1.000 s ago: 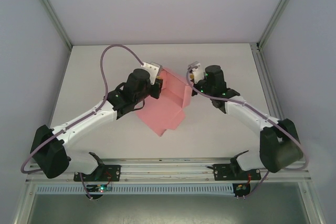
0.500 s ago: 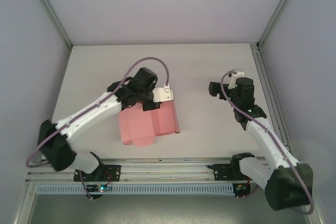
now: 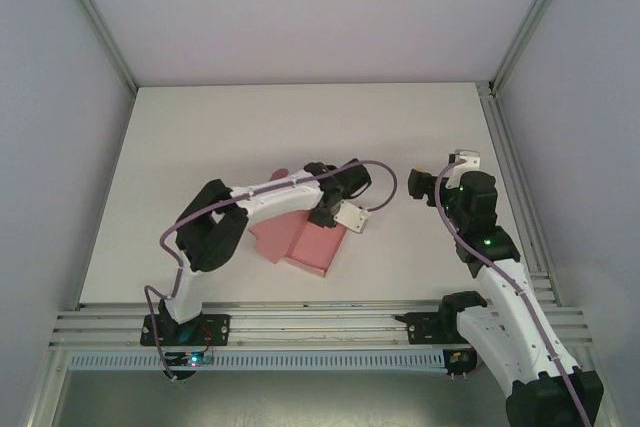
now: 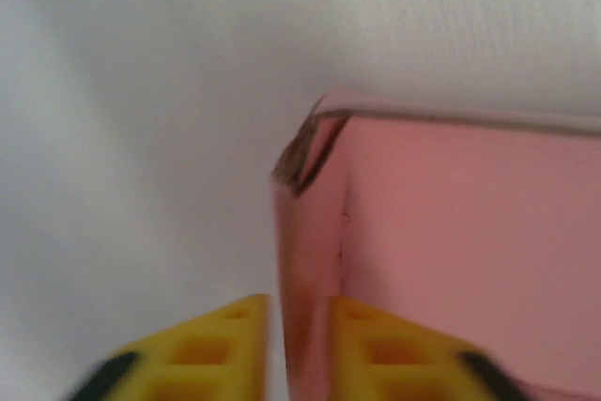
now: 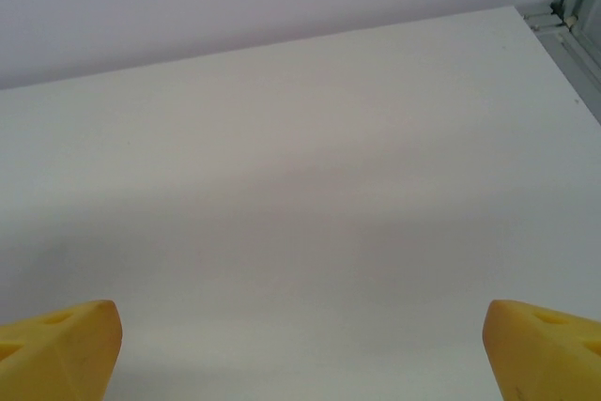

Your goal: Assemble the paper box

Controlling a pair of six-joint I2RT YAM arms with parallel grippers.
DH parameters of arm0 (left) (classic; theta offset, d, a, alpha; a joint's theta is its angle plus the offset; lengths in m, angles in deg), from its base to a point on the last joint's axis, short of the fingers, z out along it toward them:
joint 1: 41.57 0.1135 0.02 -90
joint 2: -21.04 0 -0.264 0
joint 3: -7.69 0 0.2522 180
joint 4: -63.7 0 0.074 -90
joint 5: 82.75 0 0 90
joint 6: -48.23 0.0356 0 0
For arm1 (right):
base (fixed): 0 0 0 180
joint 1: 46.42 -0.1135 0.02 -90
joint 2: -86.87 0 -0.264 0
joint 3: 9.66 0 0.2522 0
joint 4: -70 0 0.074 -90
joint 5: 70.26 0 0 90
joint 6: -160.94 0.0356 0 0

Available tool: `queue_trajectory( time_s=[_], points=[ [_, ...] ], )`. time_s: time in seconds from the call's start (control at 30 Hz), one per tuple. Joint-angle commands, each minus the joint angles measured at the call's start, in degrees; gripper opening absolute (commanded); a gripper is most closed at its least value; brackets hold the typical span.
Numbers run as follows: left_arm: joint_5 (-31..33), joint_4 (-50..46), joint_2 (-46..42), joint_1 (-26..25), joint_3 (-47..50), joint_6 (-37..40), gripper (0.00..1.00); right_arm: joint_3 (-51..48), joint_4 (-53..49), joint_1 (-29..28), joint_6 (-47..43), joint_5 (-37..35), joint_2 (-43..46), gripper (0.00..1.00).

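Paper box (image 3: 312, 245) has swung; long axis runs far-left to near-right.

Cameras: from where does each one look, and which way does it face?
Top: above and behind the bases, looking down on table, box, arms.
Left wrist: on the left gripper, looking along its fingers at a box wall between them.
Right wrist: on the right gripper, facing the table past its spread fingers.
Shared: top and left wrist both show the box.

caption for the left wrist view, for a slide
Left gripper flanking a folded edge of the pink box.
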Motion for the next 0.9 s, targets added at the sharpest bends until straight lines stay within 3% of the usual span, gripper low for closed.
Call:
queue_trajectory(
  time_s=[0.0,0.03,0.07,0.1,0.23,0.33,0.4,0.53,0.6,0.67,0.73,0.87],
  points=[
    [5.7,0.7,-2.2,0.1,-3.2,-0.7,0.49,0.0,-1.8,0.1,-0.1,-0.2,-0.9,0.98],
    [5.2,1.2,-3.7,0.1,-3.1,-1.2,0.59,0.5,-1.9,0.1,-0.1,0.3,-1.7,0.98],
    [3.9,0.9,-5.3,-0.1,-3.1,-1.4,0.94,0.9,-1.8,0.2,-0.1,1.0,-2.5,0.98],
    [2.0,0.8,-7.6,-0.3,-2.8,-1.8,1.0,1.3,-1.5,0.1,-0.1,1.8,-3.5,0.98],
    [-3.8,3.2,-17.2,-1.5,1.1,-4.0,1.0,3.0,1.3,0.4,-0.6,6.2,-7.5,0.98],
    [-5.7,8.5,-25.8,-1.7,5.6,-9.9,1.0,5.0,4.3,-0.1,-4.5,18.4,-12.1,0.98],
    [-2.1,15.8,-31.7,-1.7,9.6,-19.4,1.0,7.8,4.8,-1.7,-8.6,28.0,-16.9,0.98],
    [8.4,24.1,-42.3,0.4,17.4,-42.3,1.0,15.9,0.6,-9.9,-25.5,37.8,-28.6,0.98],
    [16.4,23.1,-46.6,3.1,20.3,-55.5,1.0,22.9,-6.3,-13.3,-38.7,44.3,-36.4,0.98],
    [20.3,18.3,-50.4,7.5,22.5,-66.4,1.0,32.1,-14.7,-15.0,-50.2,49.6,-44.9,0.98],
    [18.7,13.9,-54.4,13.1,25.4,-75.0,1.0,43.8,-25.6,-15.8,-59.3,52.7,-54.3,0.98],
    [13.8,13.2,-62.3,20.6,33.6,-82.1,1.0,67.4,-48.9,-18.2,-77.7,54.1,-72.1,0.97]
  ],
)
